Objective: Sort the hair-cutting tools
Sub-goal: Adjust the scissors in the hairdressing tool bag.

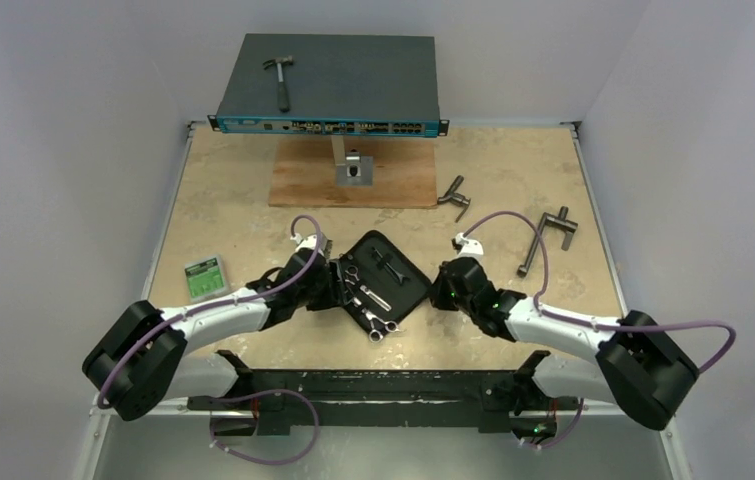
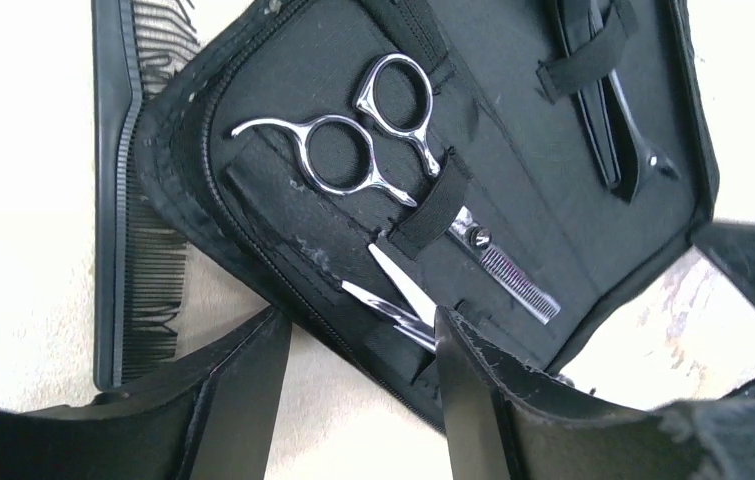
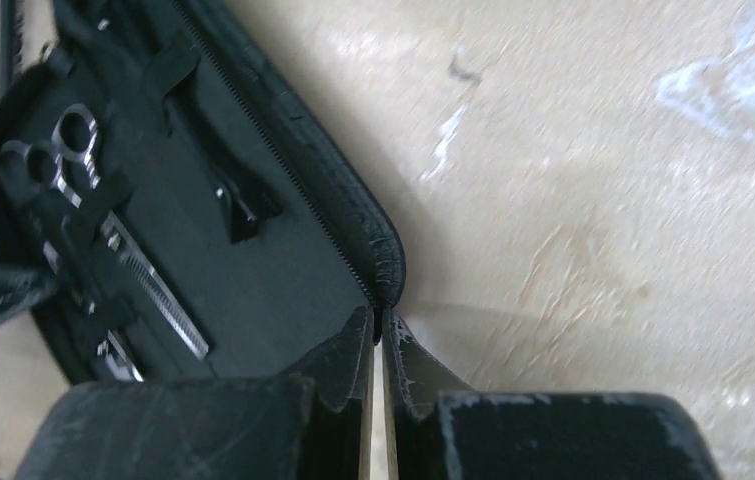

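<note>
An open black zip case [image 1: 398, 285] lies mid-table. In the left wrist view one pair of silver scissors [image 2: 373, 140] sits strapped inside the case [image 2: 513, 150]. The blades of a second pair [image 2: 403, 305] poke out by my left gripper's fingertip. The second pair's handles hang over the case's near edge in the top view [image 1: 381, 325]. A black hair clip [image 2: 618, 110] is under a strap. The black comb [image 2: 138, 200] lies on the table beside the case. My left gripper [image 2: 358, 345] is open, astride the case's near edge. My right gripper [image 3: 381, 325] is shut on the case's rim [image 3: 385, 280].
A network switch [image 1: 328, 85] with a hammer [image 1: 281, 78] on top stands on a wooden board [image 1: 353, 180] at the back. Two grey taps lie at the right. A small green box [image 1: 204, 277] lies at the left.
</note>
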